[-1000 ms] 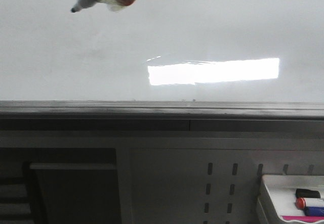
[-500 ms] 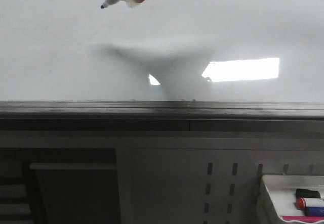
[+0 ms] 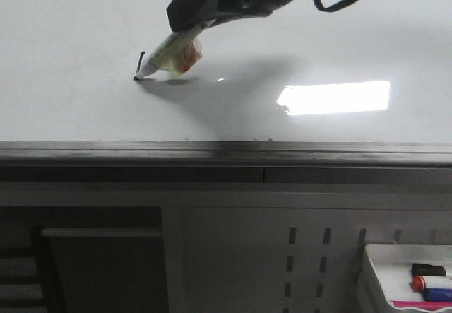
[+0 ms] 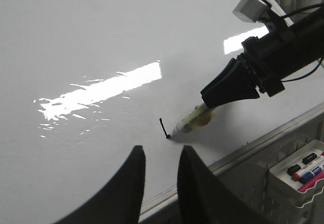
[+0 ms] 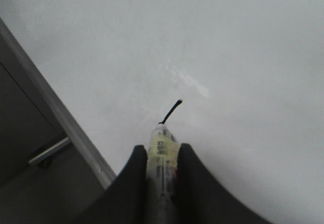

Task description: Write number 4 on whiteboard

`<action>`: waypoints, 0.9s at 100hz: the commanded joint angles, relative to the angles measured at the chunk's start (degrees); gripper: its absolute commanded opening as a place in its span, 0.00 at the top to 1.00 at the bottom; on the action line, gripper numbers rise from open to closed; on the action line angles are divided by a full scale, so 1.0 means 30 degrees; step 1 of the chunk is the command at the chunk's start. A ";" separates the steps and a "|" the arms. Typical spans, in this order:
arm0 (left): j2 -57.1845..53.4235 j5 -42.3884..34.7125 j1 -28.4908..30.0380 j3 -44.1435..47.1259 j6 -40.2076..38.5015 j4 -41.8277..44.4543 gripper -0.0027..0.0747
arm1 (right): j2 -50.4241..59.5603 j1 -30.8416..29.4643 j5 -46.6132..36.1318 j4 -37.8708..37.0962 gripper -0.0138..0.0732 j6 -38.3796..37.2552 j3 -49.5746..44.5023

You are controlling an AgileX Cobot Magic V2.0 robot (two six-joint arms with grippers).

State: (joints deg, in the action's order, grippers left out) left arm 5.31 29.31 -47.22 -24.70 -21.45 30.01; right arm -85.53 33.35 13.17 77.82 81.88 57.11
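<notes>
Down from the top of the front view has come my right gripper (image 3: pixel 185 37), clamped on the marker (image 3: pixel 169 57), whose tip now touches the whiteboard (image 3: pixel 70 101) and has left a short black stroke (image 3: pixel 139 66) well left of the bright reflection, so I judge the number 4 is only just begun. My left gripper (image 4: pixel 161 158) hangs slightly parted and empty over the board's near edge. Where the tip meets the stroke is too small to see clearly, and my right arm is cut off at the frame's top.
</notes>
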 commanded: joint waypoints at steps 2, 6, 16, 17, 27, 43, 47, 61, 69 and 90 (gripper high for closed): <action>0.0212 -0.1623 0.0067 -0.0604 -0.0236 0.0344 0.79 | 0.0588 -0.0015 -0.1321 0.0216 0.91 0.0050 -0.0070; 0.0212 -0.1768 0.0067 -0.0604 -0.0236 0.0382 0.79 | 0.0762 -0.0015 -0.1976 0.0216 0.92 0.0050 -0.0219; 0.0212 -0.2087 0.0067 -0.0604 -0.0236 0.0417 0.79 | 0.1573 -0.0015 -0.3151 0.0127 0.92 0.0050 -0.0657; 0.0212 -0.2080 0.0067 -0.0604 -0.0236 0.0417 0.79 | 0.1693 -0.0015 -0.3151 0.0127 0.92 0.0050 -0.0754; 0.0212 -0.2123 0.0067 -0.0604 -0.0236 0.0417 0.79 | 0.2497 -0.0051 -0.3171 0.0098 0.92 0.0050 -0.1336; 0.0212 -0.2123 0.0067 -0.0604 -0.0236 0.0417 0.79 | 0.2706 -0.0051 -0.2351 0.0219 0.92 0.0050 -0.1625; 0.0212 -0.2123 0.0067 -0.0604 -0.0236 0.0417 0.79 | 0.2706 -0.0051 -0.1635 0.0219 0.92 0.0050 -0.1384; 0.0212 -0.2123 0.0067 -0.0604 -0.0236 0.0417 0.79 | 0.2706 -0.0051 -0.0162 0.0219 0.92 0.0050 -0.0230; 0.0212 -0.2123 0.0067 -0.0604 -0.0236 0.0417 0.79 | 0.2706 -0.0051 -0.0774 0.0219 0.92 0.0050 0.0268; 0.0212 -0.2152 0.0067 -0.0604 -0.0236 0.0499 0.79 | 0.1367 -0.0234 -0.1332 -0.0070 0.92 0.0050 0.0744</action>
State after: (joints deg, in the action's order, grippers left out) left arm 5.31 27.40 -47.22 -24.70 -21.45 30.44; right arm -81.26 33.17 10.91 77.50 81.80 57.52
